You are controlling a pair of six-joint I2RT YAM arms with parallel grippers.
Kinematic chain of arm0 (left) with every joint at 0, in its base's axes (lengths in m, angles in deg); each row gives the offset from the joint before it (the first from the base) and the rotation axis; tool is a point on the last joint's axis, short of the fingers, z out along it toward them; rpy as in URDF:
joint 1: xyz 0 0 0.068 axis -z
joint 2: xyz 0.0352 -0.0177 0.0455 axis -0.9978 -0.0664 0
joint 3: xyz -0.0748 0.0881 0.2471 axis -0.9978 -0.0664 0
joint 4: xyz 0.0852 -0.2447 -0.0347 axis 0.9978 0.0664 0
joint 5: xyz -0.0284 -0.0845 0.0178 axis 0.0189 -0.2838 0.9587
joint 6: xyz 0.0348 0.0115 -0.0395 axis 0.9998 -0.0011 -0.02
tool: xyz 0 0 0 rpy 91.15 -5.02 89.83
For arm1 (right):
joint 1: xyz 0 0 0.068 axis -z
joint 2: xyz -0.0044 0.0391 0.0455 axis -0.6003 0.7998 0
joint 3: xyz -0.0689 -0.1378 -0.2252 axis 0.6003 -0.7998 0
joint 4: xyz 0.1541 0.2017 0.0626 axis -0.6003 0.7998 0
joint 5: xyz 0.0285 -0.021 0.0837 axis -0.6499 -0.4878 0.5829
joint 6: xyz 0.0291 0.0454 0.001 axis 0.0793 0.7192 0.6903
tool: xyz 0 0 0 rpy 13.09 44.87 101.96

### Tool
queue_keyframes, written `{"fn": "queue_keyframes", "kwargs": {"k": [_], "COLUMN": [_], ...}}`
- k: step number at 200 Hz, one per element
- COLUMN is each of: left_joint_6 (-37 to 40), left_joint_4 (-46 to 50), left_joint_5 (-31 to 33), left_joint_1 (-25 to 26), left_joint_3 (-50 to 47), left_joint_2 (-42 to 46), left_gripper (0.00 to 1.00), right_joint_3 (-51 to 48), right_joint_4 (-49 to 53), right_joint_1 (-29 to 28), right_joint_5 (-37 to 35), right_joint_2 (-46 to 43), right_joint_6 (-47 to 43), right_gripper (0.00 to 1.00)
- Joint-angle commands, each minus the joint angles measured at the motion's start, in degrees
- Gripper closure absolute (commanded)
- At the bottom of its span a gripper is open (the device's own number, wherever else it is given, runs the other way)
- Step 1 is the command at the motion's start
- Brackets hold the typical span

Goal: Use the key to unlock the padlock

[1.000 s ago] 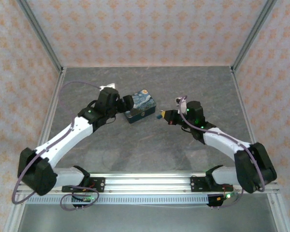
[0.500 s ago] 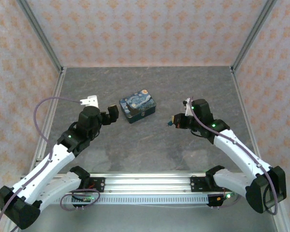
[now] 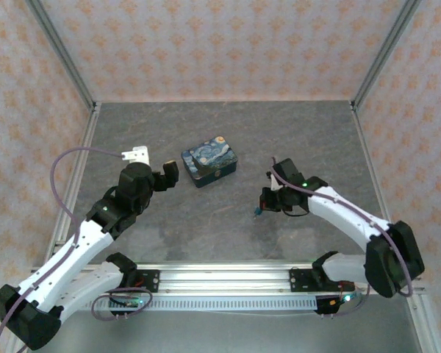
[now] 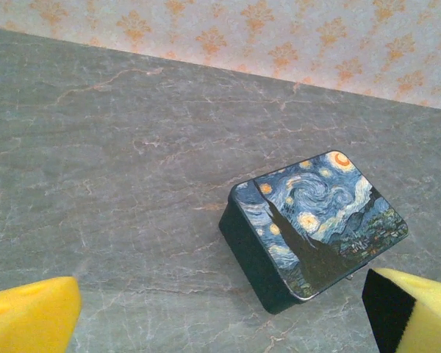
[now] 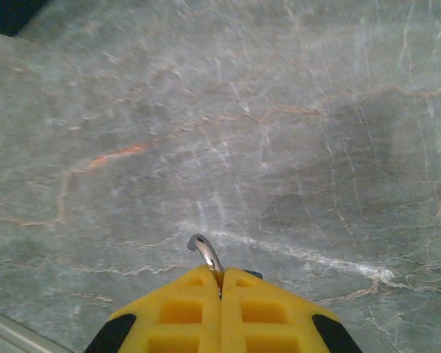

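Left fingers (image 4: 29, 318) spread wide apart, nothing between them; the left gripper (image 3: 165, 176) hangs left of the blue night-sky box (image 3: 209, 160), near it but not touching; in the left wrist view the box (image 4: 316, 224) lies flat on the grey table (image 4: 117, 147), lid up, one corner toward the camera, just ahead of the open yellow pads; right fingers (image 5: 272, 309) pressed tight together, seam closed; a small curved silvery hook pokes out of that seam at the tips, read as the shackle of the padlock (image 5: 204, 251), its blue body sticking out past the fingertips; a dark blue sliver shows just right of the seam, part of that body; the right gripper (image 3: 261, 208) points down at the table (image 3: 228, 125), right of centre, closer to the near edge than the box and well apart from it; whether the hook touches the surface cannot be told; box sits mid-table, slightly left of centre, turned at an angle to the edges.
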Motion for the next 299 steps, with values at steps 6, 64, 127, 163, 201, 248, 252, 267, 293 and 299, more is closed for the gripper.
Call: {"fn": "queue_keyframes", "kwargs": {"k": [6, 64, 127, 163, 201, 248, 252, 267, 293, 299], "left_joint_6": [1.3, 1.2, 0.5, -0.9, -1.5, 0.2, 0.7, 4.3, 10.8, 11.8], "left_joint_4": [1.4, 1.8, 3.1, 5.1, 4.7, -1.1, -2.1, -7.5, -18.2, -19.9], "left_joint_5": [2.6, 3.3, 5.6, 7.2, 7.7, 11.9, 12.9, 17.6, 23.5, 24.3], "left_joint_1": [0.4, 0.4, 0.3, -0.8, -3.4, -8.0, -8.1, -8.3, -8.7, -8.9], "left_joint_3": [-0.9, -0.4, 2.1, 5.5, 8.1, 7.3, 6.9, 4.7, -0.8, -1.9], "left_joint_2": [0.8, 0.1, -2.8, -5.9, -9.2, -12.0, -12.1, -12.6, -13.2, -13.4], "left_gripper": [0.0, 0.0, 0.0, 0.0, 0.0, 0.0, 0.0, 0.0, 0.0, 0.0], "right_joint_3": [2.2, 2.2, 3.4, 4.5, 7.1, 4.6, 4.1, 2.1, -1.6, -2.8], "right_joint_4": [1.0, -4.5, -4.7, -3.7, -2.2, -9.8, -10.9, -15.0, -22.3, -24.6], "right_joint_1": [-0.4, -0.3, 0.1, 1.9, 4.8, 7.7, 8.2, 10.3, 14.6, 15.7], "right_joint_5": [-1.1, 0.1, -0.9, -3.3, -9.2, -24.4, -25.2, -27.7, -31.4, -32.1], "right_joint_2": [4.1, 10.5, 10.2, 5.7, -0.1, -7.3, -7.7, -8.6, -8.6, -8.5], "right_joint_6": [-2.4, -3.1, -3.8, -4.5, -7.1, -10.9, -11.2, -12.5, -14.2, -14.6], "right_gripper": [1.0, 1.0, 0.82, 0.73, 0.64, 0.39, 0.36, 0.27, 0.06, 0.01]}}
